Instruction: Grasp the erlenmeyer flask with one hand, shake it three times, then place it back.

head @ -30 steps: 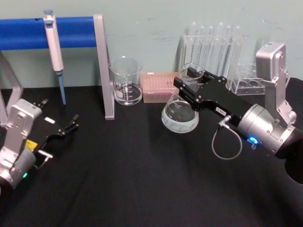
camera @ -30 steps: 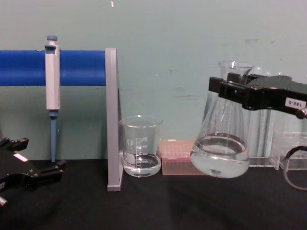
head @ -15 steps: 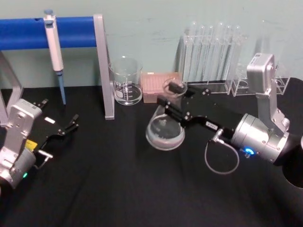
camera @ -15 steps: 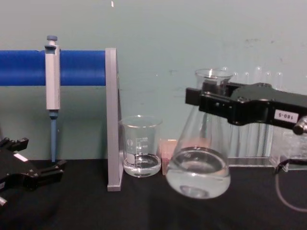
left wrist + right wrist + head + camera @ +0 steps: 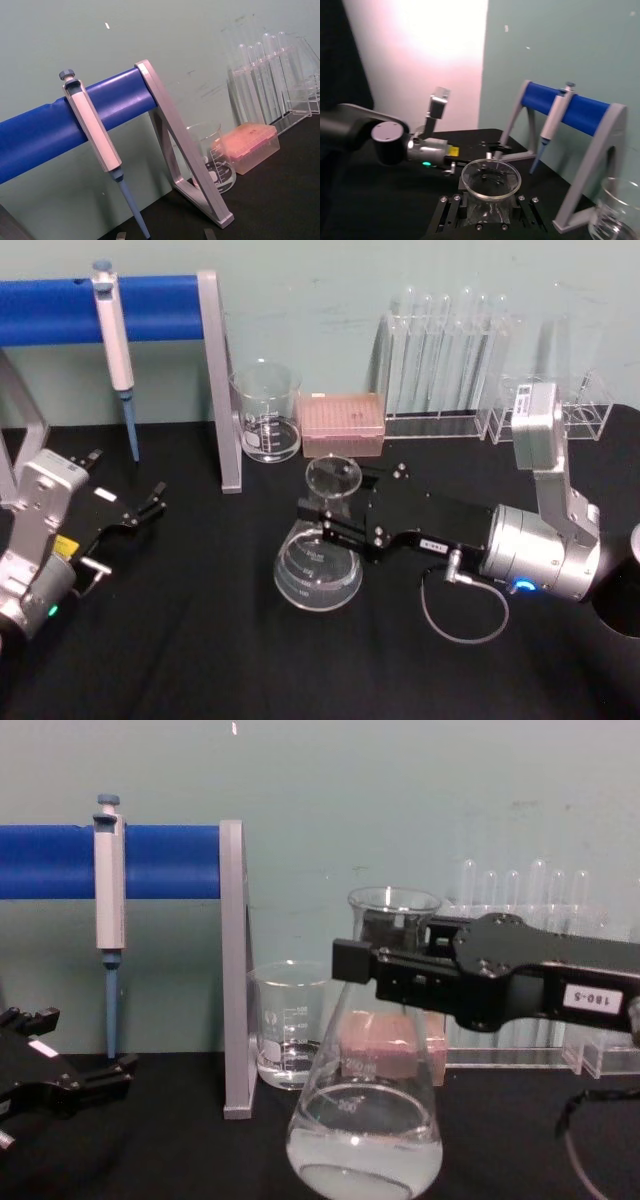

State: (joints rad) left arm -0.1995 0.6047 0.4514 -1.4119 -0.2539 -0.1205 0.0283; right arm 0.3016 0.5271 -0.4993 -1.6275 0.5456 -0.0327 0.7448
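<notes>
From the head view, the right gripper [image 5: 333, 520] reaches across the black table [image 5: 200, 640], its fingers pinched on the neck of the erlenmeyer flask [image 5: 318, 575]. The flask is held upright, out in front of the beaker [image 5: 267, 415] and the pink tip box [image 5: 343, 423]. Its base is clear of the cloth. The left gripper [image 5: 140, 510] sits off at the left edge, fingers spread, holding nothing. A pipette [image 5: 115, 340] hangs on the blue stand [image 5: 60, 308], and test tubes [image 5: 440, 355] line the back wall. The left wrist view looks up at the pipette [image 5: 92, 132], the blue stand [image 5: 40, 135], the beaker [image 5: 215, 160] and the pink tip box [image 5: 247, 145]. The right wrist view looks down the black jaws clamped round the neck to the open mouth of the flask [image 5: 491, 180], with the left arm [image 5: 395, 142] parked farther off. In the chest view the flask [image 5: 365, 1130] shows large, a little clear liquid pooled in its wide bottom, held up clear of the table. The right gripper [image 5: 392, 970] grips just under its lip, a white label [image 5: 587, 998] on its side. The left gripper [image 5: 70, 1055] rests low at the left, jaws apart.
</notes>
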